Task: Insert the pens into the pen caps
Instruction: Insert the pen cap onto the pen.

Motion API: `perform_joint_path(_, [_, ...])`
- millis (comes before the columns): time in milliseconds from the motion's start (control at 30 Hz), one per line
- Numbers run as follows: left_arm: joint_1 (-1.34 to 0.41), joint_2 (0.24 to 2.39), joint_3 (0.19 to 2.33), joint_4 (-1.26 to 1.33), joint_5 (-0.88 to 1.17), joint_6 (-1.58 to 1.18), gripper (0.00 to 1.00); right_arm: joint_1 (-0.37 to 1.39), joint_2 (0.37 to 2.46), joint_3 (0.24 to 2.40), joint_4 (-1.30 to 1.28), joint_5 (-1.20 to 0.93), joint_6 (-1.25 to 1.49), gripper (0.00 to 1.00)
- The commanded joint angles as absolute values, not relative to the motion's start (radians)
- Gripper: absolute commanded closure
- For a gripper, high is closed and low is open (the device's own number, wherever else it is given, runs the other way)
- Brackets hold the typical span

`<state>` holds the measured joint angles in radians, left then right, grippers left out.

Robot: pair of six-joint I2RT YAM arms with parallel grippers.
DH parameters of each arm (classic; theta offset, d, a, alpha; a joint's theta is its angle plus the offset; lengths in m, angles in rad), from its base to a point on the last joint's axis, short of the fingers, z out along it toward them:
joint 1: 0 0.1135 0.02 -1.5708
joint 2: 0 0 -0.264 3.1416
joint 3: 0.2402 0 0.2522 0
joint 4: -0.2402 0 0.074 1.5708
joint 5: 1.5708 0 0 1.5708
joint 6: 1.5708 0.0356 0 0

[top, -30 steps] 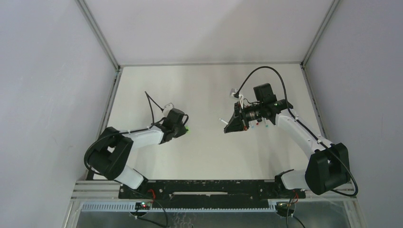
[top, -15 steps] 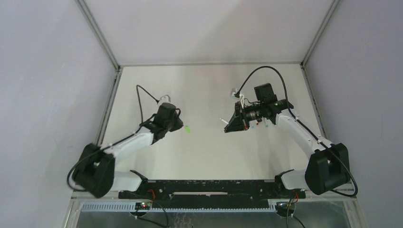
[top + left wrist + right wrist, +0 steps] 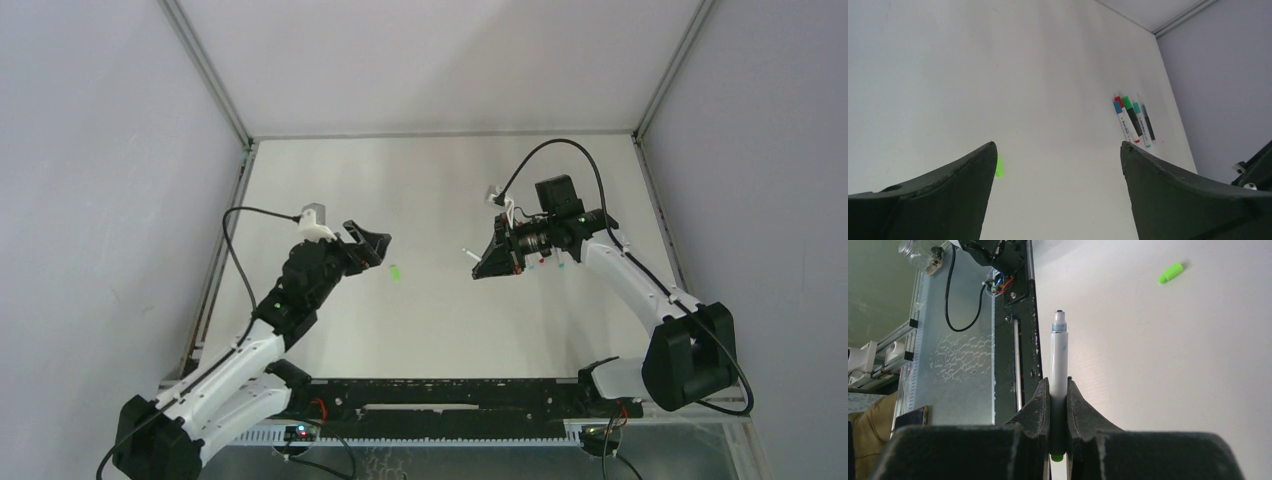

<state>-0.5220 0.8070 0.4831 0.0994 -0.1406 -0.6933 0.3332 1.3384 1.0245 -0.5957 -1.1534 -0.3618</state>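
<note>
Green is the colour to follow: a bright green cap (image 3: 396, 271) lies loose on the white worktop (image 3: 430, 330), just beside the left end effector (image 3: 365, 245), whose jaws stand wide apart and empty. The right end effector (image 3: 487, 262) is clamped on a white pen (image 3: 468, 254), its bare tip pointing out toward the middle of the worktop.

The step in hand looks like picking up that cap so it can meet the pen. In the left wrist view the cap sits hard against the left-hand finger (image 3: 948, 195), not midway between the jaws, so the end effector should shift sideways until the cap is centred before it comes down. A grip across the cap's closed end would leave the mouth free for the tip. The cap is small and light and will likely skid or roll if one finger touches it first, so both should close evenly.

Only the left wrist view shows the five pens (image 3: 1133, 120) lying side by side near the far right edge; from above they are mere flecks beside the right arm. Only the right wrist view shows the held pen's tip, its green rear end and the fingers (image 3: 1035, 405) pressed on the barrel. The overhead view alone shows both arms facing each other with the cap between them.
</note>
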Motion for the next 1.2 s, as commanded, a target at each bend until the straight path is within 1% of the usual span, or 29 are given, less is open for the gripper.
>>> perform_joint_path(0, [-0.514,0.882,0.46,0.139,-0.115,-0.793,0.07,0.324,1.301,1.071,-0.595,-1.172,-0.382,1.0])
perform_joint_path(33, [-0.513,0.929,0.475,0.12,-0.124,-0.809,0.11,0.324,1.299,1.07,-0.595,-1.171,-0.382,1.0])
perform_joint_path(67, [-0.514,0.956,0.498,0.084,-0.141,-0.827,0.13,0.324,1.299,1.07,-0.595,-1.17,-0.382,1.0])
perform_joint_path(167, [-0.523,1.1,0.612,-0.112,-0.221,-0.873,0.23,0.323,1.298,1.07,-0.595,-1.17,-0.381,1.0])
perform_joint_path(233, [-0.559,1.24,0.717,-0.244,-0.289,-0.884,0.37,0.322,1.298,1.071,-0.595,-1.17,-0.381,1.0])
perform_joint_path(267, [-0.582,1.297,0.768,-0.307,-0.327,-0.883,0.4,0.322,1.298,1.07,-0.593,-1.17,-0.381,1.0])
perform_joint_path(367, [-0.636,1.467,0.915,-0.457,-0.426,-0.87,0.41,0.323,1.296,1.07,-0.595,-1.17,-0.38,1.0])
perform_joint_path(433, [-0.655,1.559,0.99,-0.531,-0.454,-0.868,0.44,0.321,1.296,1.069,-0.595,-1.17,-0.381,1.0])
perform_joint_path(633, [-0.664,1.76,1.143,-0.608,-0.445,-0.841,0.53,0.319,1.295,1.07,-0.595,-1.172,-0.381,1.0])
perform_joint_path(667, [-0.664,1.779,1.158,-0.613,-0.44,-0.838,0.56,0.32,1.295,1.069,-0.595,-1.172,-0.381,1.0])
perform_joint_path(833, [-0.664,1.819,1.186,-0.615,-0.429,-0.838,0.57,0.316,1.293,1.07,-0.596,-1.175,-0.383,1.0])
perform_joint_path(867, [-0.664,1.827,1.19,-0.615,-0.426,-0.837,0.59,0.316,1.295,1.07,-0.597,-1.176,-0.383,1.0])
perform_joint_path(900, [-0.664,1.835,1.194,-0.615,-0.422,-0.833,0.64,0.317,1.295,1.07,-0.596,-1.176,-0.386,1.0])
perform_joint_path(1000, [-0.663,1.862,1.216,-0.625,-0.409,-0.829,0.7,0.316,1.293,1.07,-0.598,-1.177,-0.386,1.0])
perform_joint_path(1167, [-0.664,1.881,1.215,-0.636,-0.38,-0.828,0.74,0.313,1.286,1.069,-0.598,-1.179,-0.386,1.0])
